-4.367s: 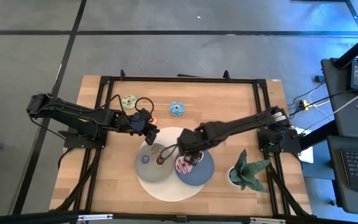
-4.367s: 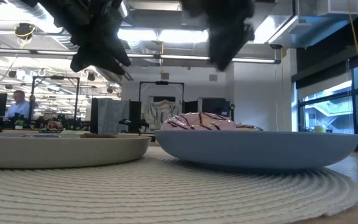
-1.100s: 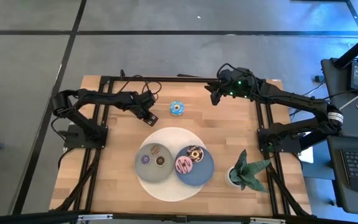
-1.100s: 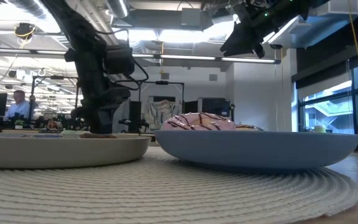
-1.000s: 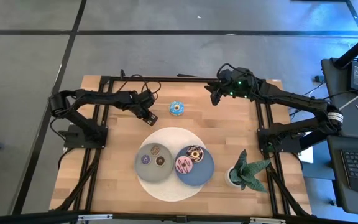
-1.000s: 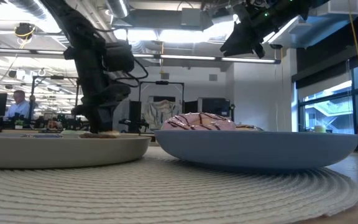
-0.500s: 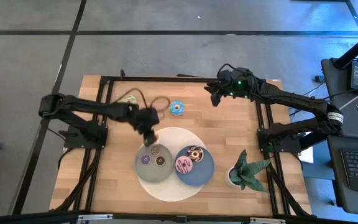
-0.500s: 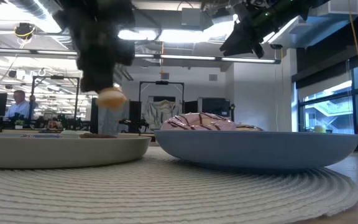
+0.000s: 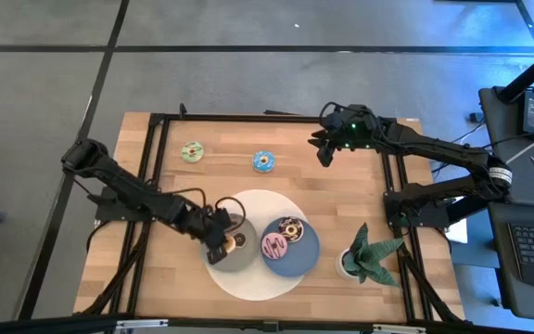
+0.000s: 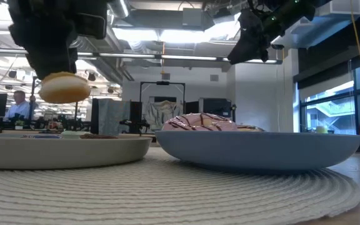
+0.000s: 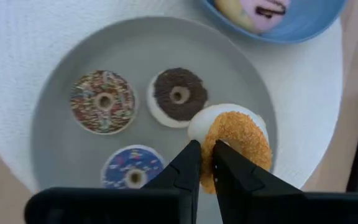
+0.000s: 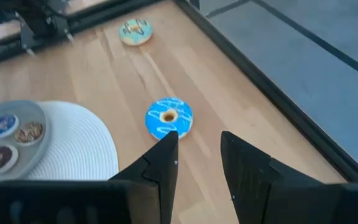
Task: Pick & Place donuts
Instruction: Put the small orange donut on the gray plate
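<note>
My left gripper [image 9: 218, 247] hangs over the grey plate [image 9: 213, 225], shut on a small orange crumbed donut [image 11: 236, 140]. Three tiny donuts lie flat on that plate: a sprinkled one [image 11: 103, 101], a brown one [image 11: 179, 94] and a bluish-purple one [image 11: 132, 168]. The blue plate [image 9: 305, 259] beside it holds a pink donut [image 9: 273, 246] and a chocolate one [image 9: 290, 227]. A blue-iced donut [image 9: 264, 161] and a yellow-green one [image 9: 192, 151] lie on the bare wood farther back. My right gripper [image 9: 326, 154] stands open, raised, at the far right, aimed at the blue-iced donut [image 12: 168, 118]. My left gripper pinches the orange donut's ring at the side nearest the gripper [image 11: 207, 175] between its two fingers; one finger [image 11: 229, 163] lies over the hole, the other outside the ring. The fingers slant down from the table's left. The donut [image 10: 64, 87] hangs lifted clear above the grey plate.
Both plates sit on a round white woven mat [image 9: 248, 283]. A potted green plant [image 9: 369, 252] stands at the near right. A black frame [image 9: 267, 119] runs around the wooden table. Bare wood lies free at the near left and the far middle.
My left gripper has swung from the far-left part of the table toward the near edge and come down, rolling as it went. It carries the orange donut, lifted off the wood, to above the grey plate. My right gripper has risen and swung away to the far right.
</note>
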Robot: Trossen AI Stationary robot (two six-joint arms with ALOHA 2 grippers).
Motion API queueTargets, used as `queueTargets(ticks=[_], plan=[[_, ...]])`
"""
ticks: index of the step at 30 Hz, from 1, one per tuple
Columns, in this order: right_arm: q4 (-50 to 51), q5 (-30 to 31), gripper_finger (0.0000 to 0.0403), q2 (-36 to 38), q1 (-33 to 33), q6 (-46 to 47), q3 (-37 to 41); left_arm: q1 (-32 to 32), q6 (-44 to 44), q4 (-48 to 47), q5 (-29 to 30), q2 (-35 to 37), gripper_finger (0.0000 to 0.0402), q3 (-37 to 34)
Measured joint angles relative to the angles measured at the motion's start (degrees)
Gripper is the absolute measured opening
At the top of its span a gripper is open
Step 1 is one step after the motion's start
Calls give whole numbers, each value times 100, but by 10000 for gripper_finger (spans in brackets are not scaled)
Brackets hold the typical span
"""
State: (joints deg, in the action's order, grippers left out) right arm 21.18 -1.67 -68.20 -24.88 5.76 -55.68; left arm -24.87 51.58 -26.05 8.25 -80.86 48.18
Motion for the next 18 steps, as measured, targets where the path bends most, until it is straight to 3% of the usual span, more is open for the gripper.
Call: queueTargets(ticks=[11,18], plan=[[100,2,123,0,-1,-9,0,-474,421,516,-304,-871,33,0],[97,2,123,0,-2,-9,0,-464,477,403,-112,-1125,33,0]])
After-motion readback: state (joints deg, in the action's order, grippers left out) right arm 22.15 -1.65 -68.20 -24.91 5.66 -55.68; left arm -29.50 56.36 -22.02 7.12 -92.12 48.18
